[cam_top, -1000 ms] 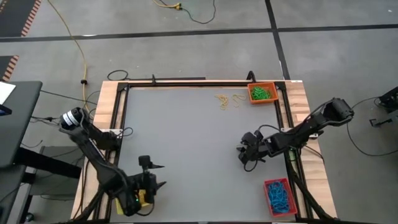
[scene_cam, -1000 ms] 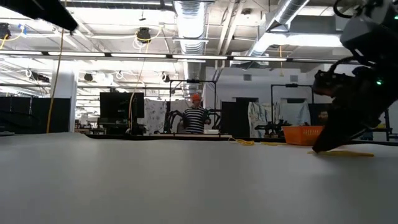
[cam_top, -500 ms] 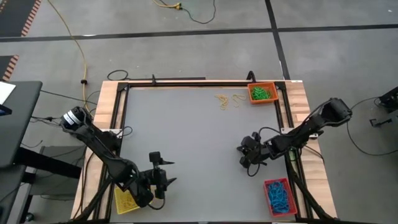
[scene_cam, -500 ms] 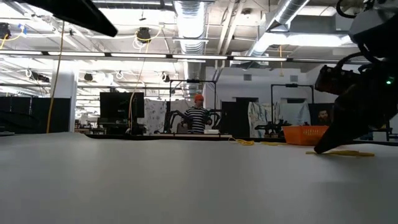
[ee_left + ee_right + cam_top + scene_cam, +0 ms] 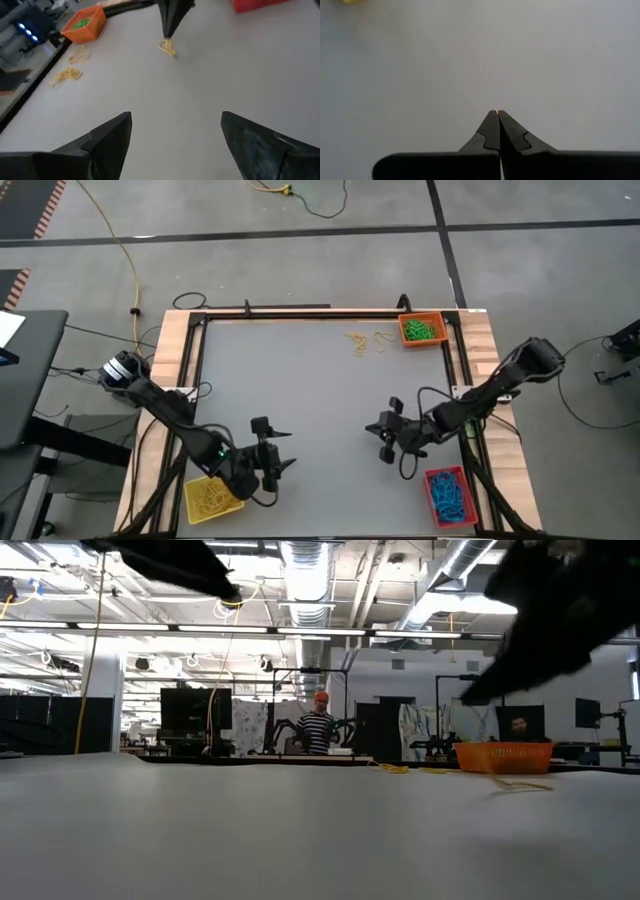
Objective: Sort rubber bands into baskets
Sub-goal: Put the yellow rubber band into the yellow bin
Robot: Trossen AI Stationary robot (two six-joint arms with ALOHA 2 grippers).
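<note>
The right gripper (image 5: 384,429) is hanging over the middle of the grey table (image 5: 300,390), its two dark fingers (image 5: 496,131) pinched tight together. From the left wrist view a small yellow rubber band (image 5: 167,47) is dangling from that pinched tip, close above the tabletop (I cannot tell whether the loop is touching the surface).

The left gripper (image 5: 280,450) is hanging high over the near left part of the table, its fingers (image 5: 107,137) spread wide and gripping nothing. Just beside it, at the near left corner, the yellow rectangular plastic basket (image 5: 192,492) is holding a heap of yellow bands (image 5: 210,500).

At the far right corner the orange rectangular plastic basket (image 5: 421,317) is holding green bands (image 5: 422,330), and a scatter of loose yellow loops (image 5: 365,342) is lying on the table just beside it. At the near right corner the red basket (image 5: 430,482) is holding blue bands (image 5: 450,495).

Across the room, a person in a striped top (image 5: 317,728) is standing behind the benches.
</note>
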